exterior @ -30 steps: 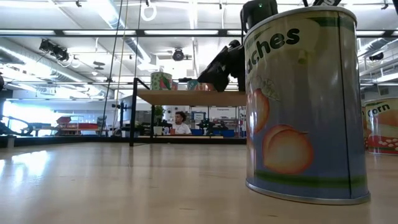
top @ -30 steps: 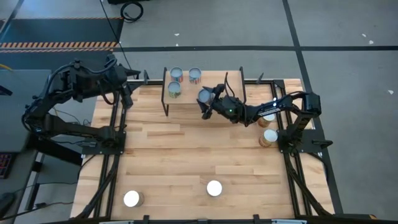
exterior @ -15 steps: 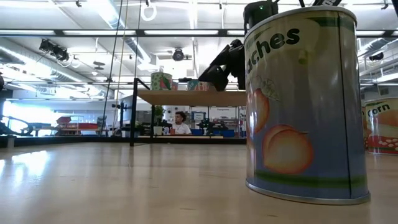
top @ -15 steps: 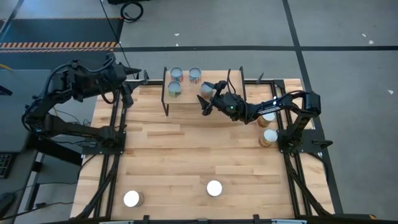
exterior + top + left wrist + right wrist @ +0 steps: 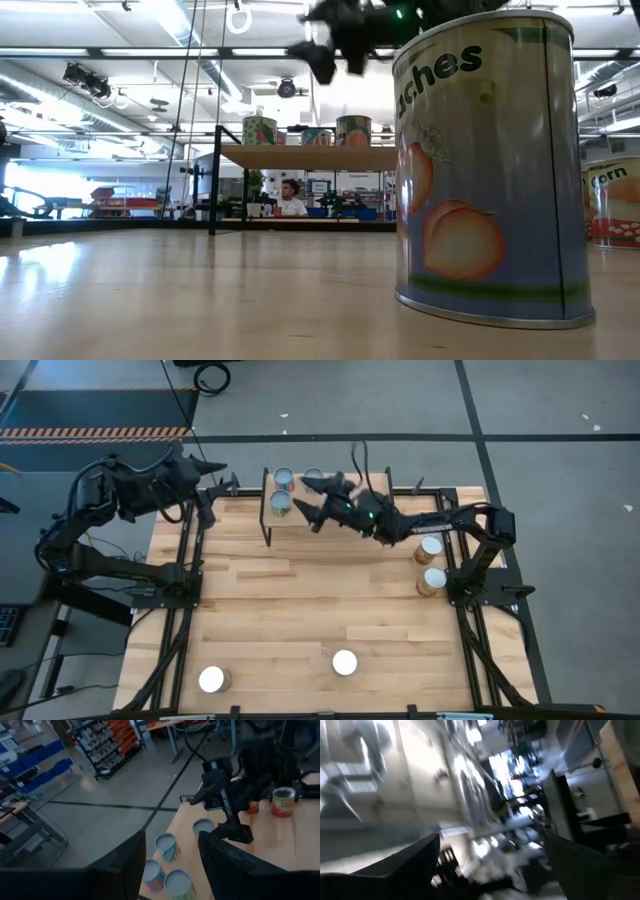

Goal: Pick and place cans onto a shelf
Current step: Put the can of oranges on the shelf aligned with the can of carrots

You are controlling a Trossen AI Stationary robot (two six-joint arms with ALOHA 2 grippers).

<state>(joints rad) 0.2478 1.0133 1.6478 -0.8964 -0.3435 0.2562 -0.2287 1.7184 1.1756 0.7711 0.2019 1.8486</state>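
Observation:
Several cans stand upright on the shelf (image 5: 300,523) at the table's far edge. The left wrist view shows them: one (image 5: 202,826) just below my right gripper and three more (image 5: 166,845) (image 5: 152,872) (image 5: 177,882). The low view shows three on the plank (image 5: 300,157), the nearest (image 5: 353,130). My right gripper (image 5: 308,495) is open and empty, high above the shelf; it also shows in the low view (image 5: 335,40) and the left wrist view (image 5: 220,812). My left gripper (image 5: 172,865) is open and empty beyond the table's far left corner (image 5: 212,468).
A peaches can (image 5: 485,170) stands near the table's front edge (image 5: 345,662), and another can (image 5: 211,679) stands at the front left. Two cans (image 5: 431,547) (image 5: 433,580) stand by the right arm's base, and a corn can (image 5: 612,205) shows there in the low view.
My right gripper carried a can over the shelf's right part, let it go standing on the plank and opened. It has then risen well above the shelf and swung toward the table's left and far edge.

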